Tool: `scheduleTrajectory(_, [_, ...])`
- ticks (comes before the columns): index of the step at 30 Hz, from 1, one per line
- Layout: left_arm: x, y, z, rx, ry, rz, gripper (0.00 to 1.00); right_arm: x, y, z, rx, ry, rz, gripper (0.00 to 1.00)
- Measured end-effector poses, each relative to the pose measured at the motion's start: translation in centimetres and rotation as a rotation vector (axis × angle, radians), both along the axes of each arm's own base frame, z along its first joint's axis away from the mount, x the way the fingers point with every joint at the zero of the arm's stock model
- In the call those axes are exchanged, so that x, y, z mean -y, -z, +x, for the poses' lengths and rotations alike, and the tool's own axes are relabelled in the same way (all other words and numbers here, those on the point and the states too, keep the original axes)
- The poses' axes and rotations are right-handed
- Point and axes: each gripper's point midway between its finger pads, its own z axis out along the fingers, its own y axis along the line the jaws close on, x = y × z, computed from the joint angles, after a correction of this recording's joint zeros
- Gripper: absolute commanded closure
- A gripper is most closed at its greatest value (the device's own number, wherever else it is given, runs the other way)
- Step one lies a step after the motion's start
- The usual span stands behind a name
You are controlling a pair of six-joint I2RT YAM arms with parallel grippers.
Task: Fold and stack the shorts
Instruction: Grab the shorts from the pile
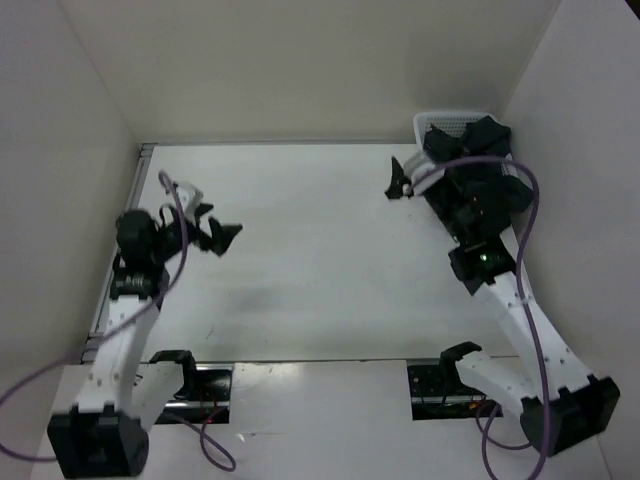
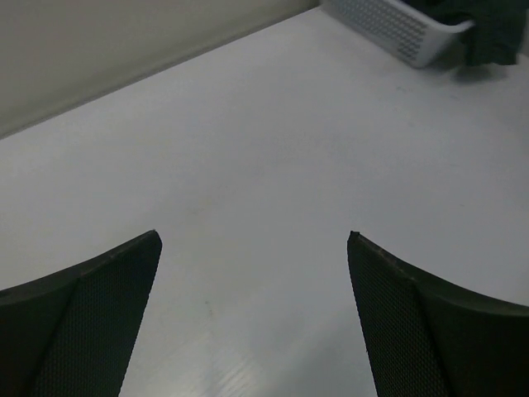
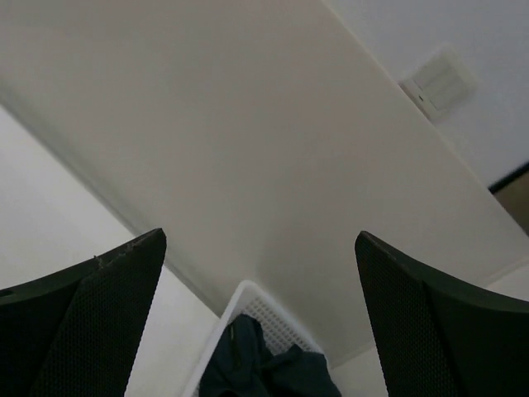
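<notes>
Top external: two arms, two end effectors, one white mesh basket (image 1: 445, 120), and one dark heap of the shorts (image 1: 488, 133). The pairs in the heap cannot be counted apart. The basket sits at the far right corner of the desk (image 1: 320, 260), and the shorts lie in it and spill over its rim. The left end effector (image 1: 215, 225) hangs over the left side of the desk, well apart from the basket, with its jaws spread and nothing between them. The right arm reaches to the basket. The right end effector (image 1: 400, 180) is just beside the basket's left side, but how far it is opened is hard to read from above. Left wrist: two dark fingers (image 2: 91, 322) stand wide apart over bare desk and grip nothing. The basket (image 2: 388, 25) shows at the upper right corner with its perforated wall facing the camera, a detail the overhead view blurs. A dark fold of the shorts (image 2: 492, 29) hangs over its right end. Right wrist: two fingers (image 3: 91, 322) are likewise spread wide and hold nothing, which settles what the overhead view left unclear. This camera tilts upward and mostly takes in the pale wall, with one white wall plate (image 3: 438, 83) that neither other view shows. Low in the frame, between the fingers, the basket rim (image 3: 248, 302) appears with the shorts (image 3: 273, 372) piled inside. The fabric is bunched and unfolded, and the number of pairs cannot be told here either.
</notes>
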Motion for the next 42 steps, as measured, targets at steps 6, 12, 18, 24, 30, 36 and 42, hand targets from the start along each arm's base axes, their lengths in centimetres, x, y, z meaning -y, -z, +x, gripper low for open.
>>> scheduleTrajectory(6, [-3.7, 2.1, 12.2, -0.245, -0.180, 0.030, 0.00, 0.9, 3.6, 9.0, -0.329, 0.186, 0.293, 0.03])
scheduleTrajectory(12, [-3.1, 10.1, 12.1, -0.562, -0.168, 0.047, 0.00, 8.9, 14.5, 18.3, -0.761, 0.546, 0.682, 0.25])
scheduleTrajectory(18, [-0.4, 9.6, 12.4, -0.559, -0.097, 0.059, 0.00, 17.2, 23.8, 20.4, -0.962, 0.900, 1.037, 0.36])
scheduleTrajectory(24, [1.1, 11.0, 12.6, -0.602, -0.063, 0.072, 0.00, 18.5, 27.2, 22.4, -0.944, 1.062, 1.109, 0.36])
scheduleTrajectory(30, [1.1, 13.2, 12.5, -0.676, -0.062, 0.079, 0.00, 20.0, 29.4, 24.3, -0.890, 1.159, 1.116, 0.34])
scheduleTrajectory(36, [1.2, 12.9, 13.3, -0.677, -0.061, 0.078, 0.00, 20.8, 33.0, 25.2, -0.898, 1.226, 1.093, 0.33])
scheduleTrajectory(42, [1.4, 12.3, 14.0, -0.668, -0.049, 0.071, 0.00, 20.8, 35.9, 25.0, -0.952, 1.245, 1.088, 0.70])
